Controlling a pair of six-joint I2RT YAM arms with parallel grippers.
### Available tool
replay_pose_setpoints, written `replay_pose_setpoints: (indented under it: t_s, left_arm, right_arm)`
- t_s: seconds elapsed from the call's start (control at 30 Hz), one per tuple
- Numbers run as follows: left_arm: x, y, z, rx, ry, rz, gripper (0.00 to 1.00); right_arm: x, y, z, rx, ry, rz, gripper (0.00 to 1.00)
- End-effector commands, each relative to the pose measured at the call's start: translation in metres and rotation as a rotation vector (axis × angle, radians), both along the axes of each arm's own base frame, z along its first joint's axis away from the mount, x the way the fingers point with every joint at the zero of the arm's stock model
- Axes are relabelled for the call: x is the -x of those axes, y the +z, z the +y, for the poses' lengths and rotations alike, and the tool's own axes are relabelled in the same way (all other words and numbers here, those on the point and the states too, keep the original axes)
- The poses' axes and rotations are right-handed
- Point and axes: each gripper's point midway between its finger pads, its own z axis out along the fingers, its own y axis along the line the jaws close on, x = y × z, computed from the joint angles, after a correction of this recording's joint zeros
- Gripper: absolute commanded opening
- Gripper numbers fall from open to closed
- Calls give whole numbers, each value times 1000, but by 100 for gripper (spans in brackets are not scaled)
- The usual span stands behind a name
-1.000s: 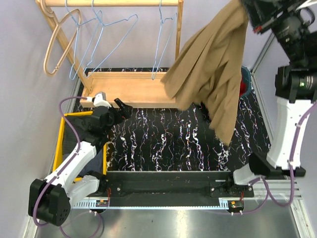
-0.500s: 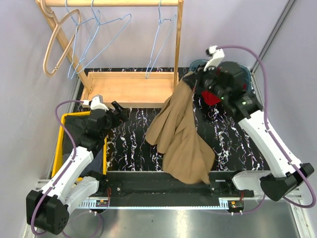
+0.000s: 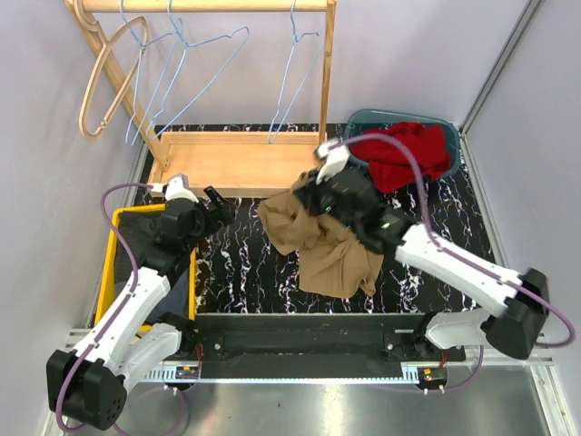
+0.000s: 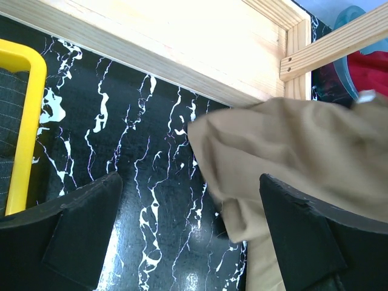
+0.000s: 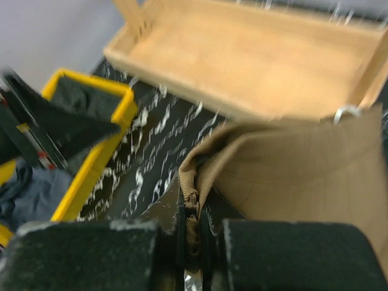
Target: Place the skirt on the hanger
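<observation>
Right tool [image 5: 193, 227] clenches the skirt [image 3: 331, 259] by its waistband beside the rack [image 3: 236, 163], probably to spread it; left tool [image 4: 191, 230] gapes empty.

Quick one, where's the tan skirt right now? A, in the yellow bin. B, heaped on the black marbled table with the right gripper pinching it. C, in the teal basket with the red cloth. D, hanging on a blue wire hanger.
B: the skirt lies bunched on the table, with the right gripper shut on its waistband.
</observation>
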Motion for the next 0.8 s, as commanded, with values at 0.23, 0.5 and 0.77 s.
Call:
replay_pose_setpoints:
  t_s: [0.23,0.5,0.77]
  left_arm:
    - [1,0,-9,-10,-55,30,99]
    - [10,-28,-33,75,-155,126,99]
    - [28,-36,-80,183,-385,157,99]
  right_arm:
    - [78,-204,68,77,-32,385,27]
    - [56,-113,24,39,-158,157,100]
    - [-2,-92,-42,43,-293,227,100]
